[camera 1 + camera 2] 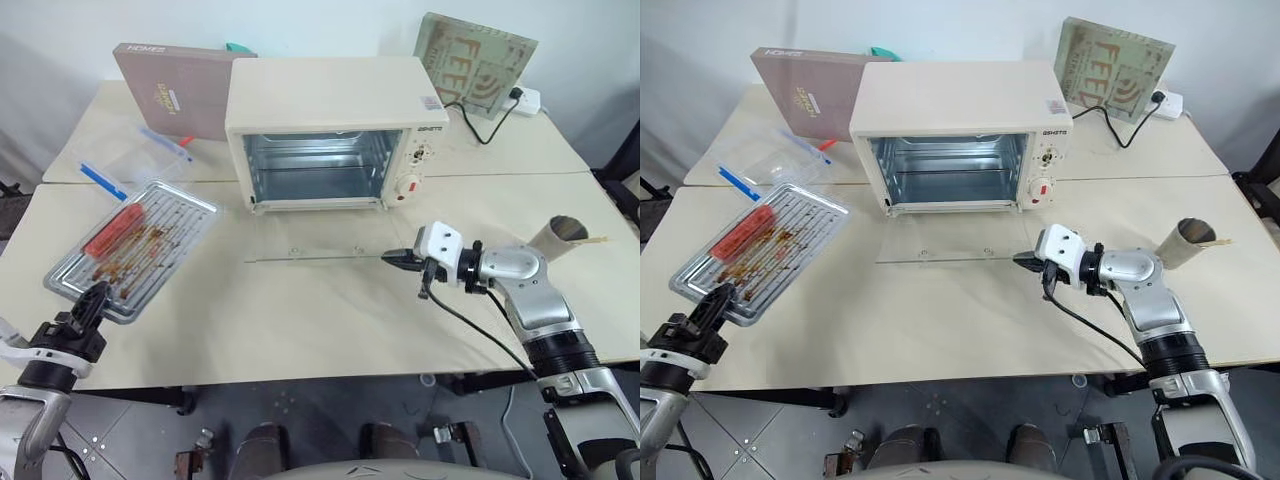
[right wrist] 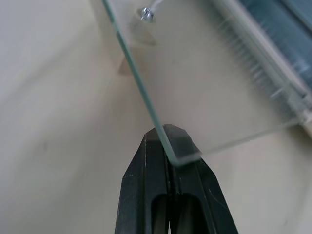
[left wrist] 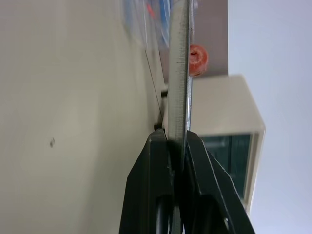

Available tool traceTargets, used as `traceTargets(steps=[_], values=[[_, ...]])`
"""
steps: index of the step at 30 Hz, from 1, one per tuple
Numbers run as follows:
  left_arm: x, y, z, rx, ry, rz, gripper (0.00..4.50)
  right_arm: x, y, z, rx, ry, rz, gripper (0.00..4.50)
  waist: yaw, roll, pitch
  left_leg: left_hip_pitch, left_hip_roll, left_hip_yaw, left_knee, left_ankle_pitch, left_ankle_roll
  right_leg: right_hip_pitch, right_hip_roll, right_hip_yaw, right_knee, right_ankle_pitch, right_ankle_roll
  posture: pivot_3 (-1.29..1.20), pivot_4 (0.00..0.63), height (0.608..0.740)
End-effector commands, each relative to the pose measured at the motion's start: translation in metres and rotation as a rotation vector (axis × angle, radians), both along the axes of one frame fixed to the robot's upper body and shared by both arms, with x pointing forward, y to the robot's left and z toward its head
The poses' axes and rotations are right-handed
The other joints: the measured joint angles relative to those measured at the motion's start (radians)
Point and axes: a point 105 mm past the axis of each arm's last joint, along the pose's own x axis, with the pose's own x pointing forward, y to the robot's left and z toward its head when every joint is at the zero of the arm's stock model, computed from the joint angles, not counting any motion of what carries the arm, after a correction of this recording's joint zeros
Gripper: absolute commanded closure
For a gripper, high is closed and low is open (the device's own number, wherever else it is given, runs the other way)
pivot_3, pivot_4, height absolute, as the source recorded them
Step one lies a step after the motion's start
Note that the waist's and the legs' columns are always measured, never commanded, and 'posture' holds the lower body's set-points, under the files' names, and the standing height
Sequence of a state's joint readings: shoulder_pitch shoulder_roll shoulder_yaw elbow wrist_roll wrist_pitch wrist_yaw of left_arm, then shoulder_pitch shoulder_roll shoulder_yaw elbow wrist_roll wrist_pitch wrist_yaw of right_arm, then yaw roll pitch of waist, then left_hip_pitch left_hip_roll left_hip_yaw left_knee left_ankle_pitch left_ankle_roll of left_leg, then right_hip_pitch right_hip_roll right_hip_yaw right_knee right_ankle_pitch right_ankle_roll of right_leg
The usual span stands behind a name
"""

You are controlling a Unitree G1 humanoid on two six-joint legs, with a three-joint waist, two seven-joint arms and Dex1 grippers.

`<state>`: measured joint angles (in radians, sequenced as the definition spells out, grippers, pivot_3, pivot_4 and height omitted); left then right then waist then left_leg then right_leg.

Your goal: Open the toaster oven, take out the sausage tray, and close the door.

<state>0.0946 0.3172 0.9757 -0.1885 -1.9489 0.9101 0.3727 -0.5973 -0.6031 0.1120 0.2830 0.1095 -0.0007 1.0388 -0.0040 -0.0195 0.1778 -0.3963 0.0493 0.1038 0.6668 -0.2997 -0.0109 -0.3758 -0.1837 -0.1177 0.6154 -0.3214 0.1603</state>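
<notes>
The cream toaster oven (image 1: 320, 100) stands open at the back middle of the table, its cavity bare. Its glass door (image 1: 300, 257) lies flat in front of it. My right gripper (image 1: 388, 259) is at the door's near right corner. In the right wrist view, my right gripper (image 2: 168, 130) is shut with its tips under the door's (image 2: 204, 87) glass corner. The sausage tray (image 1: 135, 245) is lifted off the table at the left and holds a red sausage (image 1: 112, 232). My left gripper (image 1: 95, 295) is shut on the tray's near rim (image 3: 180, 73).
A brown box (image 1: 170, 90) leans behind the oven's left side. A clear container with blue clips (image 1: 130, 160) lies next to the tray. A green board (image 1: 475, 60) and a power strip (image 1: 525, 98) sit at the back right, and a cardboard tube (image 1: 560, 235) at the right.
</notes>
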Motion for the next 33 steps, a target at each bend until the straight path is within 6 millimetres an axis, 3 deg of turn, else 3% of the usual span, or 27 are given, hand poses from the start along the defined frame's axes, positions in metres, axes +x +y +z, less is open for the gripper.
traceTargets(steps=[1, 7, 17, 24, 29, 33], values=[[-0.003, 0.004, 0.007, -0.003, -0.021, 0.029, 4.5, 0.004, 0.004, 0.048, 0.098, -0.113, -0.008, 4.46, 0.0, 0.0, 0.0, 0.0, 0.0, 0.0, 0.0, 0.0, 0.0, 0.0, 0.0, 0.0, 0.0, 0.0, 0.0, 0.0, 0.15, 0.74], [0.004, -0.005, -0.001, -0.031, 0.013, -0.002, 4.5, 0.022, 0.014, 0.096, 0.168, -0.234, -0.033, 4.46, -0.001, 0.0, 0.0, 0.0, 0.0, 0.0, 0.0, 0.0, 0.0, 0.0, 0.0, 0.0, 0.0, 0.0, 0.0, 0.0, 0.15, 0.74], [0.0, -0.02, -0.01, -0.033, 0.032, -0.048, 4.5, 0.048, 0.023, 0.129, 0.182, -0.346, -0.059, 4.46, -0.004, 0.0, 0.0, 0.0, 0.0, 0.0, -0.001, 0.0, 0.0, 0.0, 0.0, 0.0, -0.001, 0.0, 0.0, 0.0, 0.15, 0.74], [-0.009, -0.042, -0.018, 0.009, 0.051, -0.181, 4.5, 0.031, 0.032, 0.126, 0.169, -0.305, 0.028, 4.46, -0.006, 0.0, 0.0, -0.001, 0.0, 0.0, -0.002, 0.0, 0.0, 0.0, 0.0, -0.001, -0.002, 0.0, 0.0, 0.0, 0.15, 0.74], [-0.011, -0.049, -0.032, 0.036, 0.122, -0.35, 4.5, -0.014, 0.032, 0.096, 0.072, -0.108, 0.177, 4.46, 0.005, 0.0, 0.0, -0.002, 0.0, -0.002, -0.002, 0.0, 0.0, -0.001, 0.001, -0.001, -0.002, 0.0, 0.0, 0.0, 0.15, 0.74], [-0.002, -0.06, -0.032, 0.046, 0.133, -0.523, 4.5, -0.033, 0.02, 0.079, 0.015, -0.033, 0.172, 4.46, 0.004, 0.001, 0.0, -0.002, 0.0, -0.001, -0.002, -0.001, 0.0, -0.001, 0.001, -0.001, -0.003, 0.0, 0.0, 0.0, 0.15, 0.74]])
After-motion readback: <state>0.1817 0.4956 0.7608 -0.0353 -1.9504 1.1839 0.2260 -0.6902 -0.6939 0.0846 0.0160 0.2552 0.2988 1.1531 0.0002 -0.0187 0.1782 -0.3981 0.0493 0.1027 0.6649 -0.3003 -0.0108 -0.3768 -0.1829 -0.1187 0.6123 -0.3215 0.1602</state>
